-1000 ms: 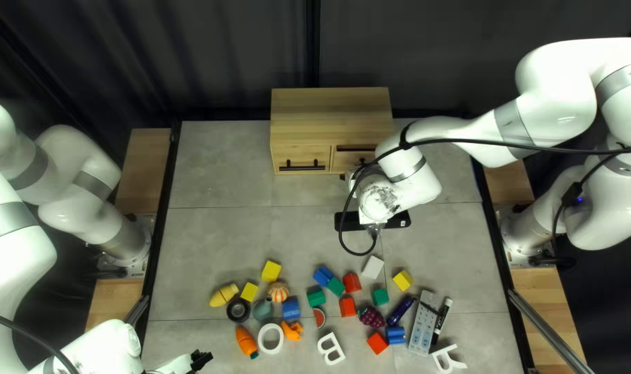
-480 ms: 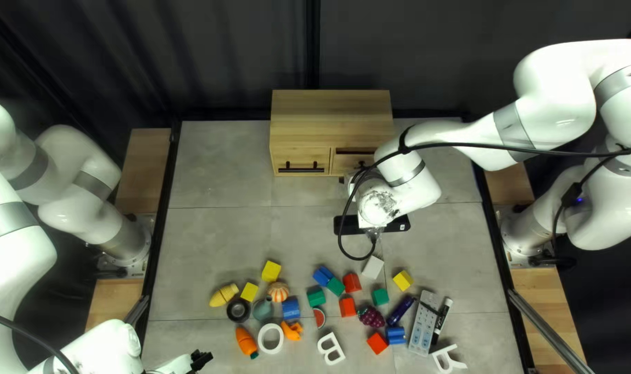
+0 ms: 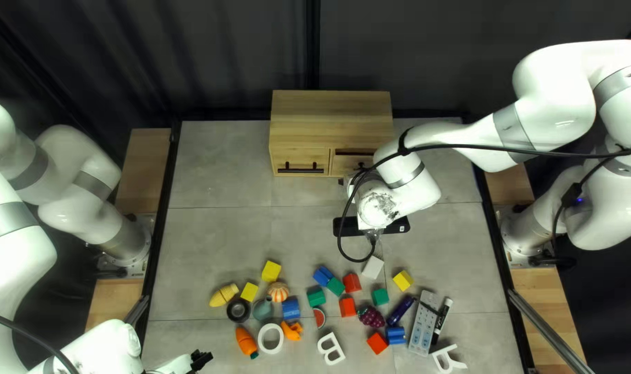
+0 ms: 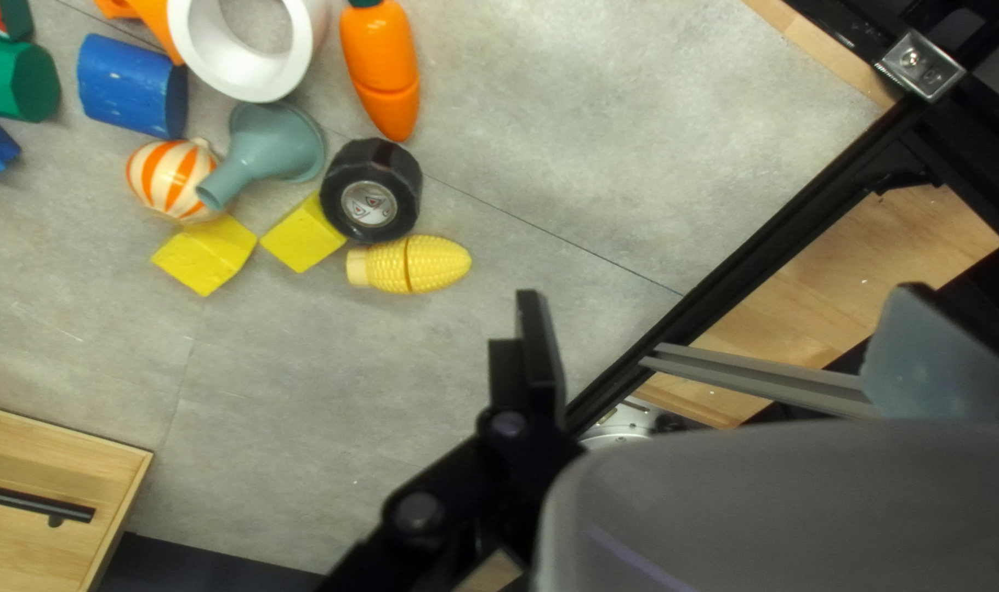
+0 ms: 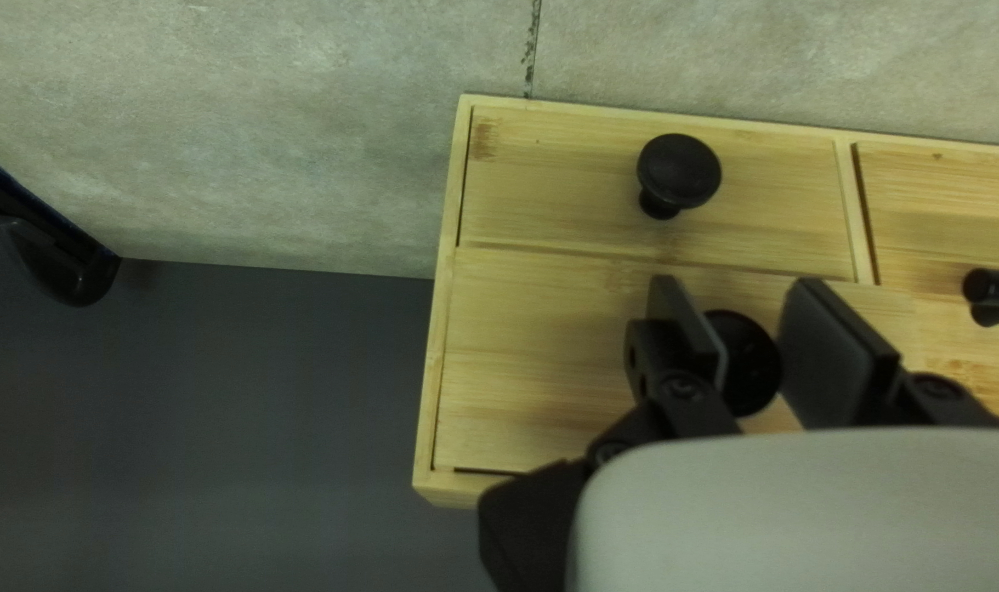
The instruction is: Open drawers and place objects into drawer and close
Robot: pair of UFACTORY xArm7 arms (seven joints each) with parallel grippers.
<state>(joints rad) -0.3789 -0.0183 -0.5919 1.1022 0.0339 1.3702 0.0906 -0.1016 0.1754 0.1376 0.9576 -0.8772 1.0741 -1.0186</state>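
Note:
In the top left view, my right gripper (image 3: 379, 202) reaches the right front of the wooden cabinet (image 3: 331, 111), its fingertips hidden behind the wrist. In the right wrist view, my right gripper (image 5: 754, 340) is shut on the black round knob (image 5: 744, 362) of the upper small drawer (image 5: 543, 351), which stands slightly out. The small drawer below (image 5: 565, 175) is closed. My left gripper (image 3: 201, 359) hangs at the near left of the table; in the left wrist view my left gripper (image 4: 739, 345) is wide open and empty, beside the toy corn (image 4: 412, 264).
Coloured blocks, a white ring (image 3: 270, 337), a toy carrot (image 3: 246, 342), a tape roll or wheel (image 3: 238, 310), toy grapes (image 3: 371, 317), a remote (image 3: 424, 323), a marker (image 3: 441, 318) and white letters (image 3: 331, 348) lie across the near table. A bar-handled drawer (image 3: 299, 160) is closed.
The upper small drawer has come out a little, widening the dark gap above its front. My right gripper has barely shifted and my left arm is still.

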